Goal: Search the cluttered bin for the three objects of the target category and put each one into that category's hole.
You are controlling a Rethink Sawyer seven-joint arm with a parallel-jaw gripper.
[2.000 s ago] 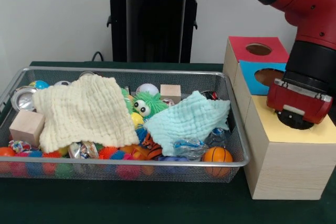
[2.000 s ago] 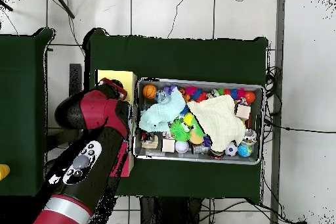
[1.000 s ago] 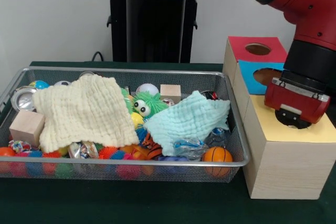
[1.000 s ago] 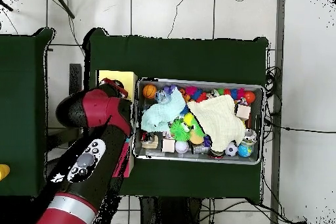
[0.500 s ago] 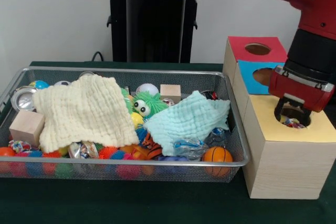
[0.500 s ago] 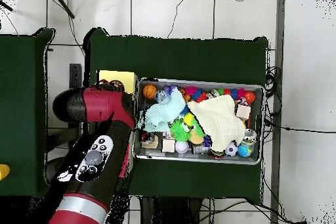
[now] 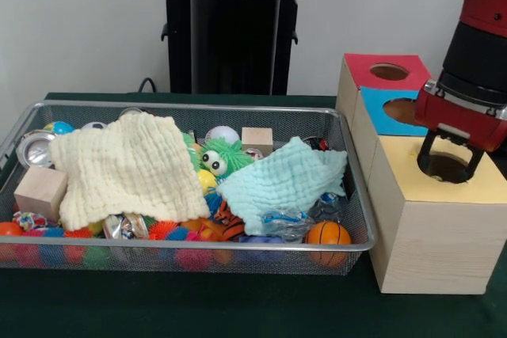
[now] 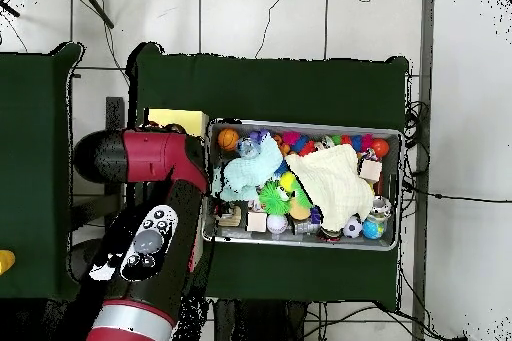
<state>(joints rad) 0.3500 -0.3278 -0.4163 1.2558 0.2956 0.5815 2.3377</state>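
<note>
Right, working from the near edge of the front view outward.

Near rail: a small basketball (image 7: 328, 233) sits against the front wire of the bin (image 7: 190, 252), with spiky rubber balls along the same rail.

Spotted bundle: I see one knotted spotted bundle (image 7: 28, 220) in the near left corner, half under the wooden block (image 7: 40, 190). I judge it the easiest target left, since nothing covers its top.

Cloths: the cream cloth (image 7: 127, 166) and the mint cloth (image 7: 283, 180) lie draped over the pile. Anything else of the category could be hidden beneath them; I cannot tell.

Yellow box: the yellow-topped box (image 7: 432, 235) stands just beside the bin's end, so a carry across is short. Its hole (image 7: 445, 167) looks dark; I cannot see what is inside.

Gripper: my gripper (image 7: 449, 161) hangs with its fingertips at the mouth of that hole, with its two fingers apart and nothing between them.

Farther boxes: the blue-topped box (image 7: 387, 120) and the red-topped box (image 7: 371, 78) stand behind, not my concern.

Far side: the pedestal (image 7: 234, 25) stands beyond the bin.
</note>
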